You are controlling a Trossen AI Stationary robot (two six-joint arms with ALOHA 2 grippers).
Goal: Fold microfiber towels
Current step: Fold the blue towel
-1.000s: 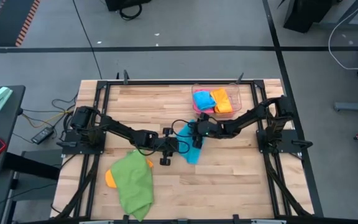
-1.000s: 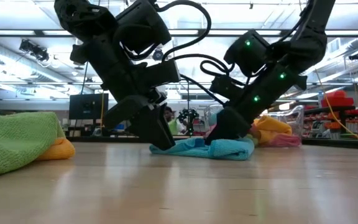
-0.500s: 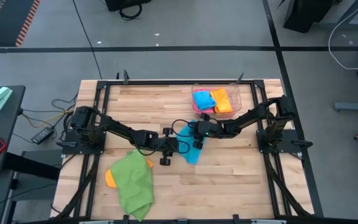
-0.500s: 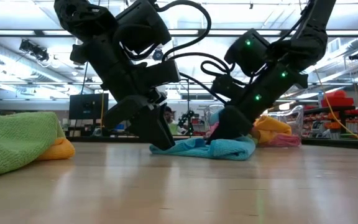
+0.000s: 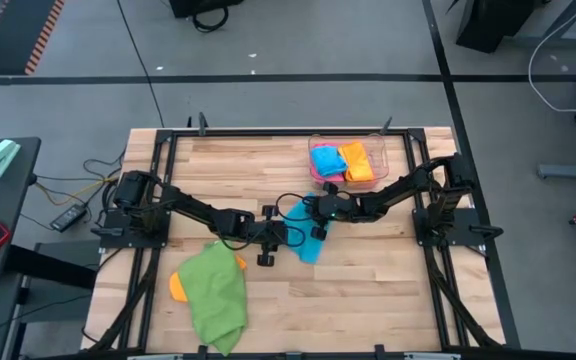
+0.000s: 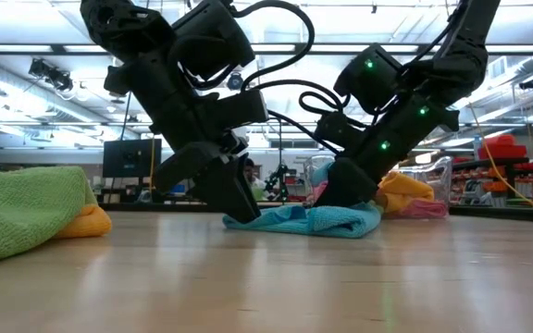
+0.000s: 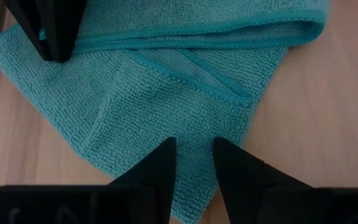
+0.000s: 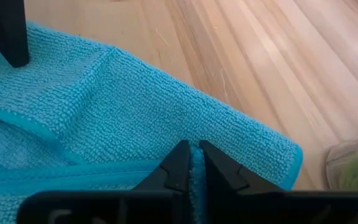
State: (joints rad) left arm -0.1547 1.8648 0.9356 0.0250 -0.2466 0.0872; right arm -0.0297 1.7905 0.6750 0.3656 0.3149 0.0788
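- Lower left of the high view: a crumpled green microfiber towel [image 5: 216, 296] lies on the pale wooden slatted table [image 5: 388, 290], with an orange cloth [image 5: 176, 286] peeking out at its left edge, touching it. In the low view the same pair sits at the far left.
- Left of centre: the left gripper [image 5: 284, 236] is down at the near corner of the sky-blue microfiber towel [image 5: 306, 228]. In its wrist view the two dark fingers [image 7: 156, 168] stand a little apart, tips resting on the cloth [image 7: 166, 106]; whether any fabric is pinched between them I cannot tell.
- Centre of the high view: the sky-blue towel lies partly folded on the table (one hemmed edge lapped over the rest), between the two grippers.
- Just right of centre: the right gripper [image 5: 317, 208] is on the towel's far edge. Its wrist view shows the fingers [image 8: 178, 167] clenched nearly together with the folded blue hem [image 8: 135, 112] nipped between them.
- Upper right of the table: a clear plastic tray [image 5: 380, 150] holds folded cloths, blue [image 5: 326, 160] beside orange [image 5: 356, 160], with pink [image 5: 330, 178] showing beneath.
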